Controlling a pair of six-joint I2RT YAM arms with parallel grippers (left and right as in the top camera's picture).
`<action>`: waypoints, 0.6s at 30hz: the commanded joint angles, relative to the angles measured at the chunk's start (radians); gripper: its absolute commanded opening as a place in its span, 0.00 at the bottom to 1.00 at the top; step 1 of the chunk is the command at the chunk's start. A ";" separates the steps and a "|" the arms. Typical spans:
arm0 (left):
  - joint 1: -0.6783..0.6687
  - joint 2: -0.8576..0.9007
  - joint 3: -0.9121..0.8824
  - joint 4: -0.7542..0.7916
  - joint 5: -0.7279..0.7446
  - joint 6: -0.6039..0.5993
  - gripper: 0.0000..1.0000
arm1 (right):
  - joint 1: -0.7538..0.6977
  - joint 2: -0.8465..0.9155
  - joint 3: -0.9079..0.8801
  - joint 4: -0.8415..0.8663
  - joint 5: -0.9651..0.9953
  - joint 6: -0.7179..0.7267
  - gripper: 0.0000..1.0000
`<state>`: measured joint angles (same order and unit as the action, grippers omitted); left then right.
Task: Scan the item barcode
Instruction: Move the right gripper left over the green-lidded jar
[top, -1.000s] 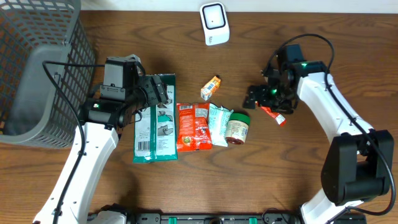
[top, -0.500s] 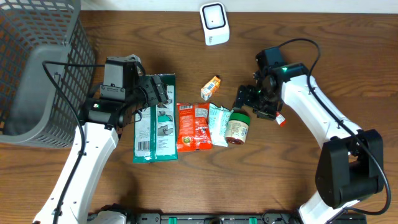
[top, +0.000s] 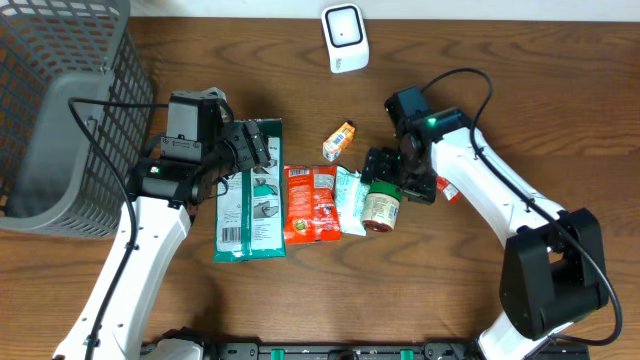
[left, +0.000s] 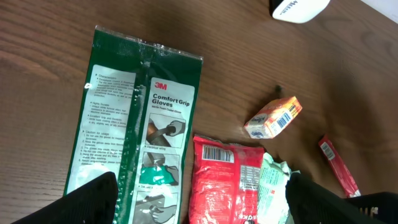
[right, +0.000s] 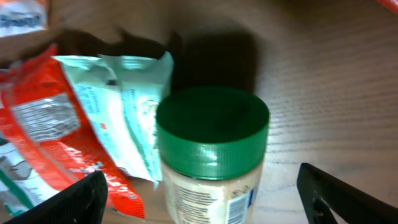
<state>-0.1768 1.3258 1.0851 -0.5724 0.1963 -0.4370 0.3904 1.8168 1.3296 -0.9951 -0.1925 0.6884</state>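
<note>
A jar (top: 381, 209) with a green lid (right: 212, 135) lies on the table, its label and barcode (right: 238, 200) showing in the right wrist view. My right gripper (top: 394, 180) (right: 208, 202) hangs over the jar's lid end, open, with its fingers wide on either side and gaps to the jar. My left gripper (top: 252, 150) (left: 205, 202) is open above the green 3M gloves pack (top: 246, 190) (left: 140, 118) and the red snack bag (left: 225, 180), holding nothing. The white scanner (top: 344, 37) stands at the table's far edge.
A pale green packet (top: 351, 198) lies between the red bag (top: 311, 204) and the jar. A small orange box (top: 339, 140) sits behind them. A thin red stick (top: 446, 188) lies partly under my right arm. A grey basket (top: 60, 110) fills the far left.
My right arm has swung left and now hangs over the jar. The left arm and all the items have stayed put.
</note>
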 joint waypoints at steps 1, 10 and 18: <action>0.003 0.001 0.007 0.000 -0.003 0.017 0.86 | 0.004 0.002 -0.030 -0.003 0.019 0.029 0.92; 0.003 0.001 0.007 0.000 -0.003 0.017 0.86 | -0.014 0.002 -0.119 0.060 -0.054 -0.059 0.93; 0.003 0.001 0.007 0.000 -0.003 0.017 0.86 | -0.032 0.002 -0.136 0.111 -0.120 -0.076 0.93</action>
<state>-0.1768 1.3258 1.0851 -0.5724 0.1963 -0.4370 0.3683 1.8168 1.1995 -0.8982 -0.2604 0.6365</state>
